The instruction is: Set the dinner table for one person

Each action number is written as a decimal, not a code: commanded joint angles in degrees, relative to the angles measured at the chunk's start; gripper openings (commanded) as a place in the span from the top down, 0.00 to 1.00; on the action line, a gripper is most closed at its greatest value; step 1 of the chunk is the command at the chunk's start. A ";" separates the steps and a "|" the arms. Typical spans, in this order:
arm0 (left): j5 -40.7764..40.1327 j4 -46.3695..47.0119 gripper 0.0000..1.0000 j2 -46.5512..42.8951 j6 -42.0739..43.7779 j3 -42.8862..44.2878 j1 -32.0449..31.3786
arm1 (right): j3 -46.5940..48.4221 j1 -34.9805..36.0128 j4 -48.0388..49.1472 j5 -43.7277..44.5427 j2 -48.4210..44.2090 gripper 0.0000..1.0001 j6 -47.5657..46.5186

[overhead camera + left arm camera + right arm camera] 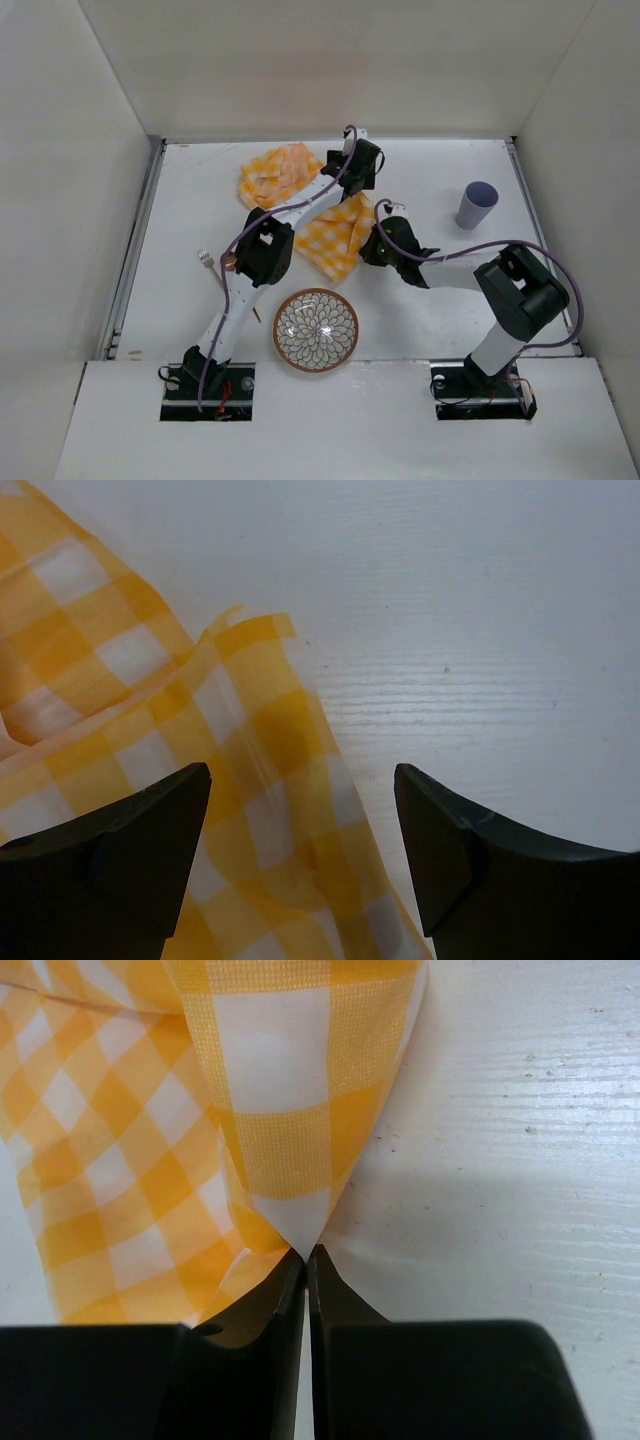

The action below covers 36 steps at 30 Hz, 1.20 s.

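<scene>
From above, the checked cloth (340, 235) lies rumpled at the far middle of the dinner table (180, 300), the patterned plate (316, 329) nearer. At the left wrist, the left gripper (302, 775) hangs wide over the cloth's edge, holding nothing. At the right wrist, the right gripper (306, 1255) pinches a cloth corner (jaws nearly touching). The step seems to be spreading the cloth; next the left likely needs its own corner.

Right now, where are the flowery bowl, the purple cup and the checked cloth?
flowery bowl (316, 330), overhead view, centre of its inside.
purple cup (474, 212), overhead view, its side wall.
checked cloth (335, 240), overhead view, its lower folded part.
</scene>
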 commanded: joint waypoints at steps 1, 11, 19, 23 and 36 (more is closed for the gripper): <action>0.14 -5.37 0.28 -0.15 1.29 5.38 0.64 | -0.78 0.57 3.53 0.46 -3.13 0.88 -0.85; 2.16 -7.12 0.47 5.13 1.64 9.52 1.60 | -1.66 0.57 3.71 0.37 -5.68 0.86 -0.76; 6.38 -5.98 0.35 6.62 0.59 9.16 2.31 | -1.48 0.57 3.00 -0.24 -5.68 0.82 -0.85; 6.65 -5.11 0.52 7.42 0.23 9.43 2.40 | -1.57 0.57 3.00 -0.24 -5.86 0.80 -0.85; -1.26 10.00 0.87 -12.26 -1.26 -12.61 3.36 | 0.53 3.02 0.99 -3.83 -4.72 0.29 -2.16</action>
